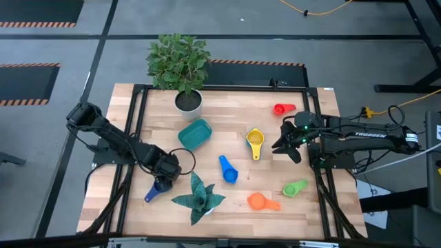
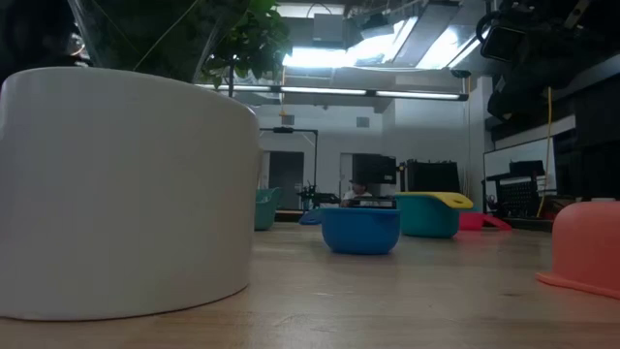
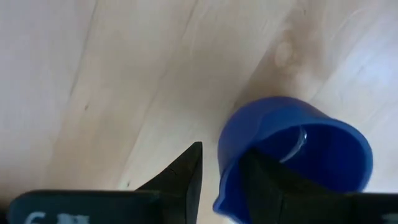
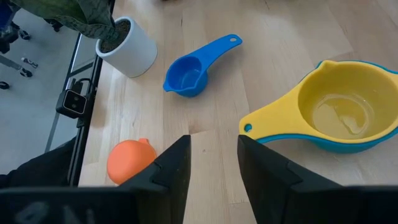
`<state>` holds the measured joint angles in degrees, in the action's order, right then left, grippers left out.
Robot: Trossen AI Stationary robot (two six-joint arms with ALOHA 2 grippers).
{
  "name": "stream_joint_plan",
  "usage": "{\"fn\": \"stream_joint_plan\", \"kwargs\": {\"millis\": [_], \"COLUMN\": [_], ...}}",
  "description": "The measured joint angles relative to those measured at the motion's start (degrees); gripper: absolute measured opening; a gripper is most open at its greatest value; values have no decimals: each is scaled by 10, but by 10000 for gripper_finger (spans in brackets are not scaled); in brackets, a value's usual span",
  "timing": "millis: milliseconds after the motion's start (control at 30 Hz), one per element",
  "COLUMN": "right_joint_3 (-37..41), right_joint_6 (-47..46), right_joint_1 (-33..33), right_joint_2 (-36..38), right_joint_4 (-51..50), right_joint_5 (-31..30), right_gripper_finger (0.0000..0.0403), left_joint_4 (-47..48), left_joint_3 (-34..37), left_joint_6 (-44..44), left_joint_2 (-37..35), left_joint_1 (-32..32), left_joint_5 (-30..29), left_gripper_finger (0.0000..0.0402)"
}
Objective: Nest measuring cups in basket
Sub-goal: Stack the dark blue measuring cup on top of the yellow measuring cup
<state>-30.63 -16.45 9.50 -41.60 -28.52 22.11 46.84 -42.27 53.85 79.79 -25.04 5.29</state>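
In the high view the teal basket [image 1: 195,133] lies left of the table's centre. The yellow cup [image 1: 255,141] sits nested in a light blue cup [image 4: 348,144]. The red cup [image 1: 282,109], blue cup [image 1: 227,169], orange cup [image 1: 260,201] and green cup [image 1: 295,188] lie apart on the wood. The dark blue cup [image 1: 155,191] stands near the left front. My left gripper [image 3: 221,171] is open astride its wall, one finger inside and one outside. My right gripper [image 4: 214,165] is open above bare wood, right of the yellow cup. My left gripper comes at the dark blue cup's wall [image 3: 229,163] from above, on the side away from its handle. A narrow gap shows between the outer finger [image 3: 186,177] and the wall. I cannot tell whether the inner finger [image 3: 264,183] touches it. The cup stands upright on the table.
A white plant pot [image 1: 188,102] with a leafy plant stands at the far edge, and the succulent's pot fills the left of the low view [image 2: 126,189]. A green succulent [image 1: 198,196] sits near the front edge, right of the dark blue cup. Black frame rails run along the table's sides.
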Motion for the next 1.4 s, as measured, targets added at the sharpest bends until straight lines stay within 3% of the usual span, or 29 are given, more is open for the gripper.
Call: {"fn": "stream_joint_plan", "kwargs": {"millis": [333, 567, 700, 933, 1200, 1400], "right_joint_3": [0, 0, 0, 0, 0, 0], "right_joint_6": [2, 6, 21, 19, 16, -14], "right_joint_1": [0, 0, 0, 0, 0, 0], "right_joint_2": [0, 0, 0, 0, 0, -10], "right_joint_4": [0, 0, 0, 29, 98, 189], "right_joint_5": [0, 0, 0, -10, -129, -176], "right_gripper_finger": [136, 136, 136, 136, 136, 136], "left_joint_4": [-29, -39, -48, -85, -89, -95], "left_joint_3": [11, 11, 11, 1, -72, -130], "left_joint_6": [105, 105, 105, 104, 70, 49], "left_joint_2": [0, 0, 0, 0, 0, 0], "left_joint_1": [10, 26, 37, 75, 124, 160], "left_joint_5": [2, -7, -17, -94, -219, -316], "left_gripper_finger": [89, 14, 12, 6, 5, 4]}}
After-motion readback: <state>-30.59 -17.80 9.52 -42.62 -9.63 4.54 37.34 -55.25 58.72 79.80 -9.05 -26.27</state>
